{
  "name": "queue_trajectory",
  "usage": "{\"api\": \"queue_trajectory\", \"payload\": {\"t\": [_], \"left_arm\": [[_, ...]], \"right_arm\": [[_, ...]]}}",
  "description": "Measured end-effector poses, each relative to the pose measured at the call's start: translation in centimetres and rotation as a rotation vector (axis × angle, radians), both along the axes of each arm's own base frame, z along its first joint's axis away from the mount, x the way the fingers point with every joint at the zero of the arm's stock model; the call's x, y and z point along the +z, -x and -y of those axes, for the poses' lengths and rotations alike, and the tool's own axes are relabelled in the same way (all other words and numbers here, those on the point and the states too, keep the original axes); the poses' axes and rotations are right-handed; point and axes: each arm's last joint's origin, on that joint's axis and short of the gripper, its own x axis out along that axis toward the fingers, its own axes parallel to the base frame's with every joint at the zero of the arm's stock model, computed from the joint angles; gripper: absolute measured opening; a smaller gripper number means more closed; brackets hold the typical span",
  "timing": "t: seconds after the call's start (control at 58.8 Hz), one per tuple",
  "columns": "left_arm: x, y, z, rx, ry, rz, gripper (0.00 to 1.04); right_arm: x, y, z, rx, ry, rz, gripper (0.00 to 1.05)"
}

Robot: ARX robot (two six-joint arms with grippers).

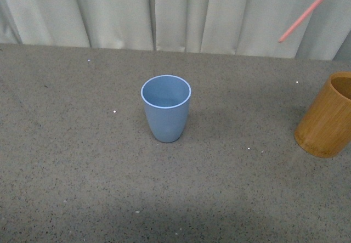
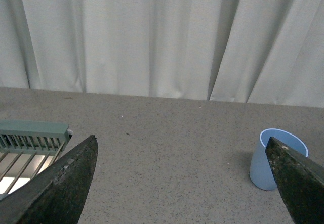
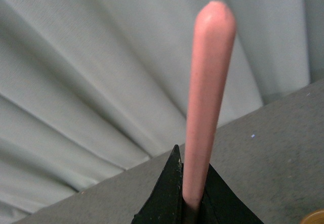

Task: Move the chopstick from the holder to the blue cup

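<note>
On the left, the left hand [image 2: 185, 183] hangs idle above the table [image 1: 66, 188], its two dark fingers [image 2: 61, 183] spread wide with nothing between them; beside it at the table's edge sits a green slatted rack [image 2: 30, 138]. Near the middle of the table the blue cup [image 1: 166, 108] stands upright and apparently empty, its mouth unobstructed. Farther right, one pink chopstick [image 1: 310, 10] slants through the air high above the table, its lower tip pointing down and left towards the cup but well short of it. The right wrist view shows the right hand [image 3: 190, 204] closed on that chopstick, the stick pinched between the black fingertips [image 3: 167, 193] with its rounded end sticking out. At the far right the holder [image 1: 328, 117] stands upright, cut by the frame edge; whether more sticks remain inside cannot be told. The step appears to be the carry to the cup. To do it well, the right arm should bring the lower tip over the cup's centre, tilt the stick nearer vertical, lower it inside the rim, and release only once the tip is low, lest the long stick tip the light cup.
</note>
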Motion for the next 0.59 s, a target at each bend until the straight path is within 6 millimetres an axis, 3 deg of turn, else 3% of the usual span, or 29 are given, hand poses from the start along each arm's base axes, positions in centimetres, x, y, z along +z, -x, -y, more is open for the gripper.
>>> {"api": "queue_trajectory", "payload": {"t": [0.323,0.442,0.51,0.527,0.595], "left_arm": [[0.0,0.0,0.0,0.0,0.0,0.0,0.98],[0.0,0.0,0.0,0.0,0.0,0.0,0.98],[0.0,0.0,0.0,0.0,0.0,0.0,0.98],[0.0,0.0,0.0,0.0,0.0,0.0,0.98],[0.0,0.0,0.0,0.0,0.0,0.0,0.98]], "right_arm": [[-3.4,-1.6,-7.2,0.115,-0.037,-0.069,0.02],[-4.3,-2.1,-8.8,0.135,-0.042,-0.087,0.02],[-5.4,-2.3,-9.6,0.142,-0.036,-0.112,0.02],[-6.4,-2.6,-10.1,0.145,-0.032,-0.136,0.02],[-6.8,-2.6,-10.3,0.142,-0.026,-0.144,0.02]]}}
